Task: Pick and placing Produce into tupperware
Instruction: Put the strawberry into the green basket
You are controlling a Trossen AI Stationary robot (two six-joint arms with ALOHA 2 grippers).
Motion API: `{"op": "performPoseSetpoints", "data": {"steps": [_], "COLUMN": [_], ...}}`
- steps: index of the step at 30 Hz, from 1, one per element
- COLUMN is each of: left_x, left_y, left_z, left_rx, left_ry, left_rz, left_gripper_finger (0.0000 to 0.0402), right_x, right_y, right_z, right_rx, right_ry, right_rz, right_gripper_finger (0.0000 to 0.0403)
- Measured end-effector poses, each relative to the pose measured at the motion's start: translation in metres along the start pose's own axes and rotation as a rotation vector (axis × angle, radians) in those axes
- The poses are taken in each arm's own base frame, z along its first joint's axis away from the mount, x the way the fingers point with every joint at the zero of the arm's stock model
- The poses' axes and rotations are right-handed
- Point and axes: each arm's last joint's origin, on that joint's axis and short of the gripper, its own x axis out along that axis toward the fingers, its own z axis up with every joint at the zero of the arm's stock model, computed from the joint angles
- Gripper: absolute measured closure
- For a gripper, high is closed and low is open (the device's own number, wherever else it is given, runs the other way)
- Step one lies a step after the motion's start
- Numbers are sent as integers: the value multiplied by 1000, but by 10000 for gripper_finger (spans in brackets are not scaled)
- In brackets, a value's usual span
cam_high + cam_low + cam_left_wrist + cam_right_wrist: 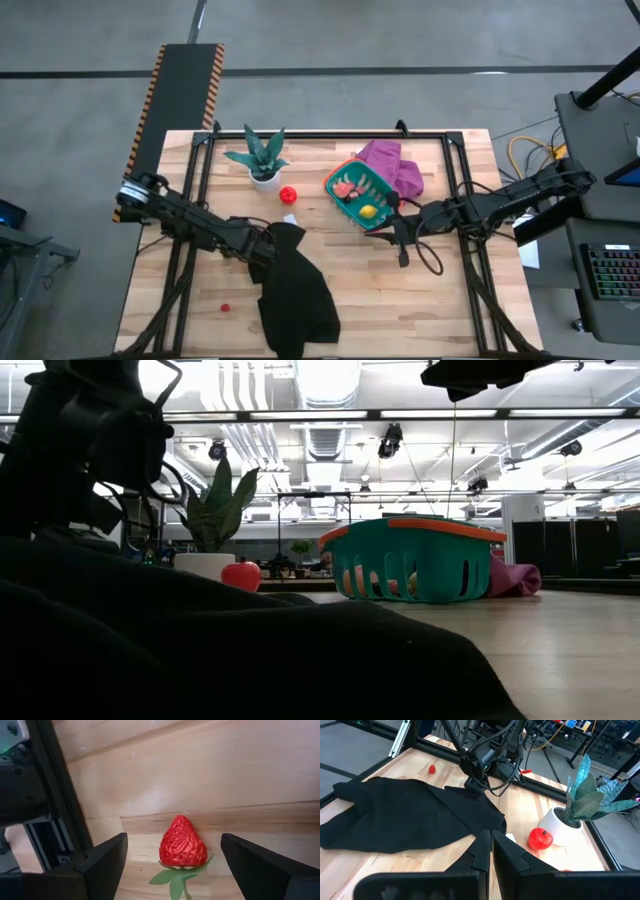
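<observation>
The left hand (172, 857) is spread wide and grips nothing; a red toy strawberry (182, 844) lies on the table (440, 310) between its fingers (102, 860), touching neither. The right hand (490, 847) is pressed shut and empty, just beside the teal tupperware (362, 193), which holds pink, red and yellow produce. A red tomato (288, 195) sits beyond the left hand, beside a potted plant (262, 158). Black cloth (295, 290) lies near the left hand.

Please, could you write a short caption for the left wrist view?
The open left gripper frames a red toy strawberry lying on the wooden table.
</observation>
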Motion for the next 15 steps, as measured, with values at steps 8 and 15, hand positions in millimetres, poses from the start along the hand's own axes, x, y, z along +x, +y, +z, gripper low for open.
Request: {"op": "performPoseSetpoints", "data": {"steps": [8,15], "left_x": [1,1], "left_y": [2,3], "left_z": [0,0], "left_rx": [-1,3], "left_ry": [2,17], "left_rz": [-13,-19], "left_gripper_finger": [89,91], "right_x": [0,0], "right_y": [0,0], "right_z": [-1,-2], "right_rx": [-4,-11], "right_ry": [1,4], "right_rz": [0,1], "right_gripper_finger": [392,392]}}
